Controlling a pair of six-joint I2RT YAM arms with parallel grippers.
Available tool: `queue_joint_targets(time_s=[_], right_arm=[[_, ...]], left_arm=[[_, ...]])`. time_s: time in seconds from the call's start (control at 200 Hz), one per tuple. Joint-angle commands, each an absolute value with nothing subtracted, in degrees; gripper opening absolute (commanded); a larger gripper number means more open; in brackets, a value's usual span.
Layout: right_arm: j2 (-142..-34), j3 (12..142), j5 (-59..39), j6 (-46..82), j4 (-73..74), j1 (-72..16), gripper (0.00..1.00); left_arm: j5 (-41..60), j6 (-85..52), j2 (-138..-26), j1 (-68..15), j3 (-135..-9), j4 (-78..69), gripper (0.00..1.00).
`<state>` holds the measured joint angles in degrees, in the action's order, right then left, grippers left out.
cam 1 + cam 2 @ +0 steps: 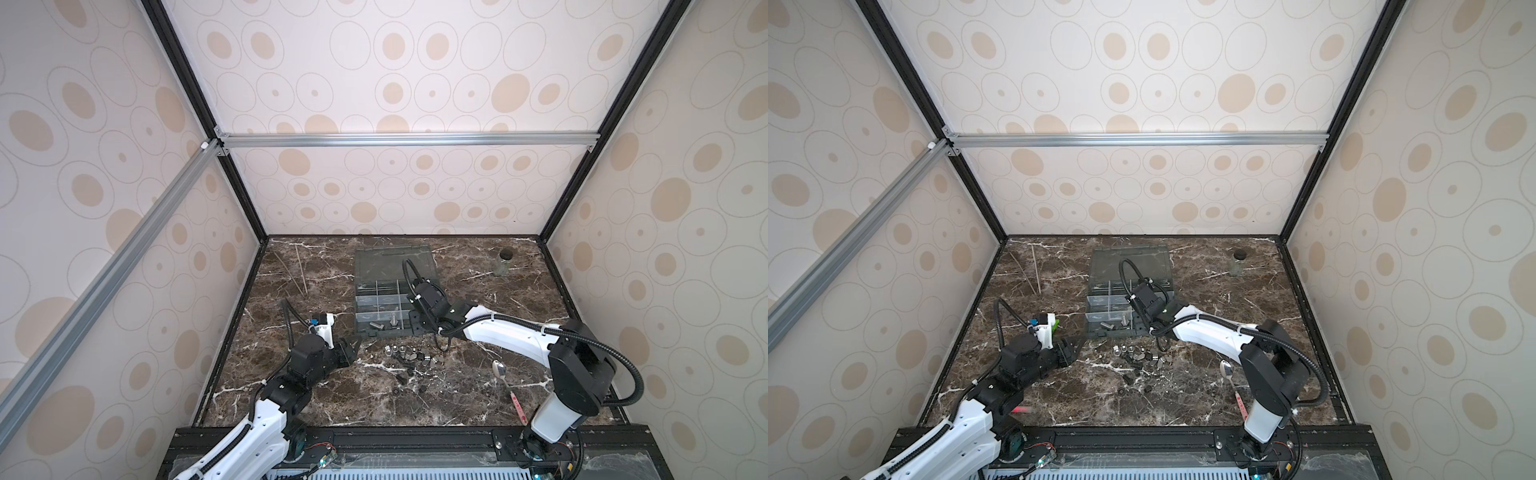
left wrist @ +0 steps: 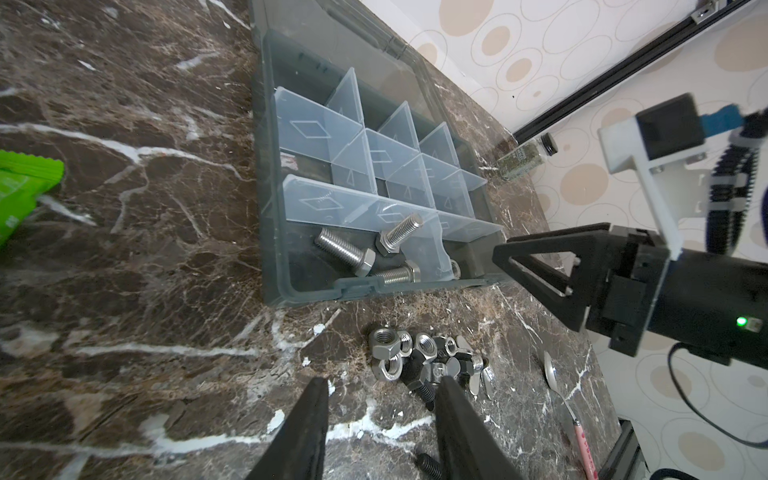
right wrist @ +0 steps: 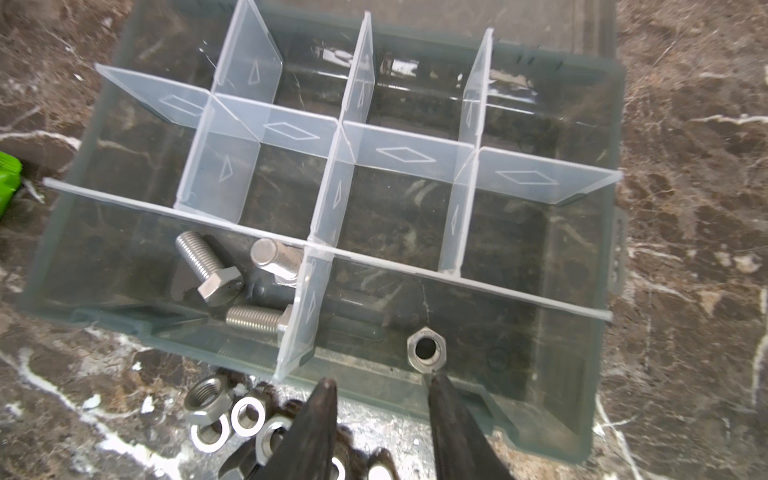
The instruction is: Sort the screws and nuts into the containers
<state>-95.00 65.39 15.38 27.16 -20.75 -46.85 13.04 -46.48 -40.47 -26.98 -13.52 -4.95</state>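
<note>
Robot lab test cell: aluminium-profile frame (image 1: 407,139), patterned panel walls (image 1: 415,62), marble-look tabletop (image 1: 374,399), 2 mounted arms (image 1: 511,332).

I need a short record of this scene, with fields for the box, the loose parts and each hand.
box: lid open
near left compartment: three silver screws
near right compartment: one nut
loose: nuts and dark screws, piled before the box
left hand: open, empty, by the loose nuts
right hand: open, empty, above the box's near edge
</note>
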Motion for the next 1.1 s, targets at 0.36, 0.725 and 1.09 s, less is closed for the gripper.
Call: queue_joint_targets(time_s=[0.36, 0.725, 1.09], right_arm=[[-88.51, 61.01, 19.49, 29.82, -25.05, -46.41, 0.41], [-86.17, 59.32, 20.95, 31.34, -26.54, -46.26, 0.41], [-84.76, 57.75, 21.50, 32.78, -25.84, -46.27, 0.41]], left_arm=[[10.08, -40.82, -51.15, -36.37, -23.00, -3.79, 0.42], [10.28, -38.52, -60.79, -41.30, -26.77, -1.85, 0.43], [9.50, -37.36, -68.27, -42.08, -30.30, -0.67, 0.45]])
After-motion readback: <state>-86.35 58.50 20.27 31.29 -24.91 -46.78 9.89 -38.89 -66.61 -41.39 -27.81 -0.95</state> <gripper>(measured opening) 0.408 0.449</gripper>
